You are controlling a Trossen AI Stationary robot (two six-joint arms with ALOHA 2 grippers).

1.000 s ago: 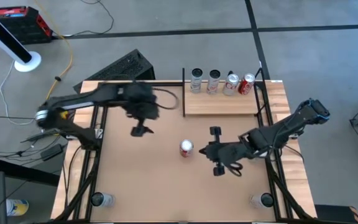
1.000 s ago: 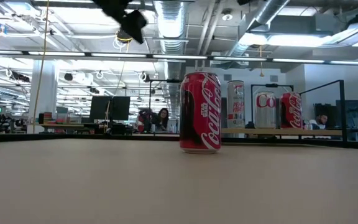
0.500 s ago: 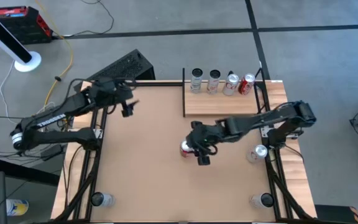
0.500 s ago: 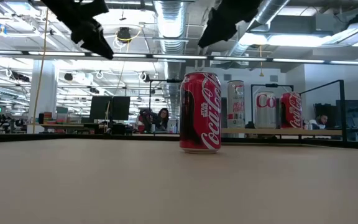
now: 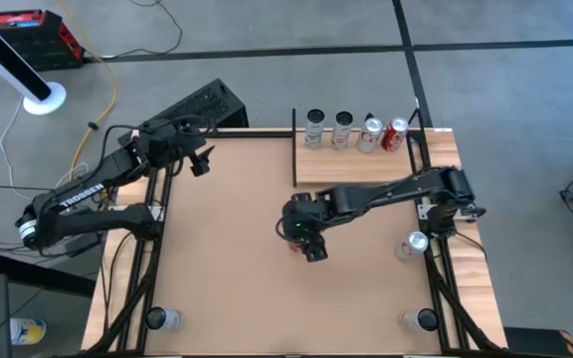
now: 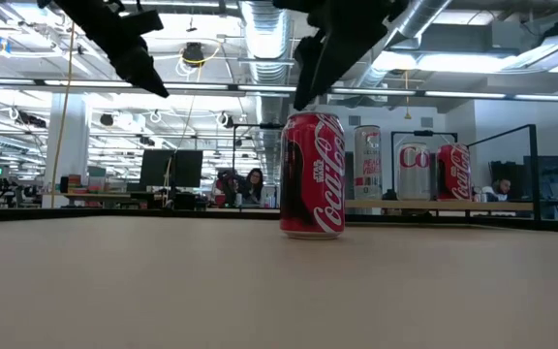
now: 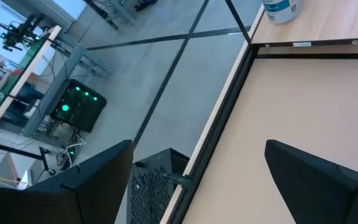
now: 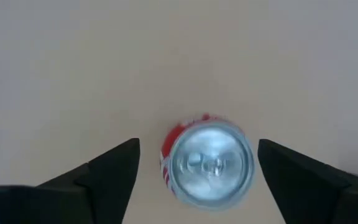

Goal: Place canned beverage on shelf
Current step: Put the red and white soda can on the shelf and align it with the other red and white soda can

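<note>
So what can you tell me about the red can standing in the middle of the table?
The red can is a shiny metal drink can with white Coca-Cola lettering and a dark band down one side. Its silver top has a pull tab and looks unopened. It stands upright, on the tan table, apart from the other cans. Nothing touches it: the right pincer hangs above it, open, one finger on either side.

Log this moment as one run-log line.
right gripper: open, above upright red cola can | left gripper: open, table's far-left corner | pale wood shelf: four cans
</note>
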